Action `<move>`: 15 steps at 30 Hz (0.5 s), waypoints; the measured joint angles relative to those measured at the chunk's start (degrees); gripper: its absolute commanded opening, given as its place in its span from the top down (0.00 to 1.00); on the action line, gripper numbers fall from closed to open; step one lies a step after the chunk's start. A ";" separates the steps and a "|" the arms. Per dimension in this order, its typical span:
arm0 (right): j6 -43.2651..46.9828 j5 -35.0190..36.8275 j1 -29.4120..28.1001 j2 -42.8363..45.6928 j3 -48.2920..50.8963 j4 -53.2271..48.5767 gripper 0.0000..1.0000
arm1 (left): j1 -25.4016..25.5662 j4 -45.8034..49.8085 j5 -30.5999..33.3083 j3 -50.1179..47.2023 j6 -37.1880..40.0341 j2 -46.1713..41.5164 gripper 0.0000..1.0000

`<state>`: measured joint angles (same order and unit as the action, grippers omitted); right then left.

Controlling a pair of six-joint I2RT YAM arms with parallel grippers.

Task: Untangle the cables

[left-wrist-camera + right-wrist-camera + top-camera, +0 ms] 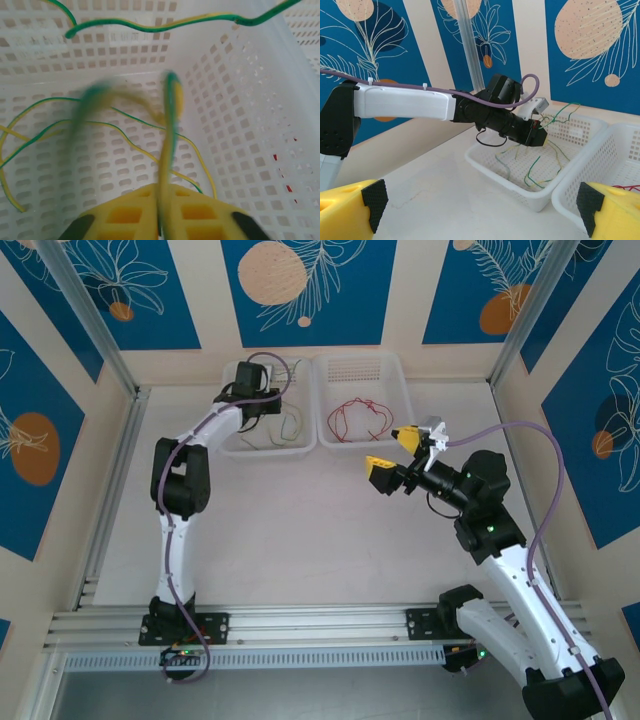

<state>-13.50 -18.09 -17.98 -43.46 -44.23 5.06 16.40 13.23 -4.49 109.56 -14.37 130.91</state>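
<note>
Several yellow-green cables [290,425] lie curled in the left white basket [268,452]. My left gripper [262,405] reaches down into that basket. In the left wrist view its yellow fingers [125,215] stand almost together, pinching one blurred yellow-green cable [170,130] that rises from between them. Another yellow-green cable [150,24] arches across above. A red cable [360,418] lies looped in the right white basket [410,405]. My right gripper [390,452] hovers open just in front of the right basket, with nothing between its fingers [350,210].
The two baskets stand side by side against the back wall. The left arm [410,102] stretches over the table toward the left basket's rim [505,175], with loose cable ends [540,167] hanging under its wrist. Bare table lies between the baskets and the arm bases.
</note>
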 measured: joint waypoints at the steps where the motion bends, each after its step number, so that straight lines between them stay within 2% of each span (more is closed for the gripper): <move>1: 0.00 0.02 0.00 0.02 0.00 0.00 0.00 | 0.02 0.15 0.37 0.02 0.28 0.00 0.69; 3: 0.02 0.13 0.00 0.02 0.00 -0.04 0.00 | 0.22 1.31 1.68 0.02 0.63 -0.02 0.61; 8: 0.09 0.20 0.00 0.17 0.00 -0.37 0.00 | 1.22 4.44 5.25 -0.24 2.51 -1.90 0.52; 15: 0.46 0.59 0.00 0.15 0.00 -0.37 0.01 | 2.27 6.10 8.72 -4.87 2.86 -13.38 0.35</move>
<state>-13.04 -17.50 -17.98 -43.31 -44.23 4.69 18.68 19.33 4.23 104.68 -11.51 117.54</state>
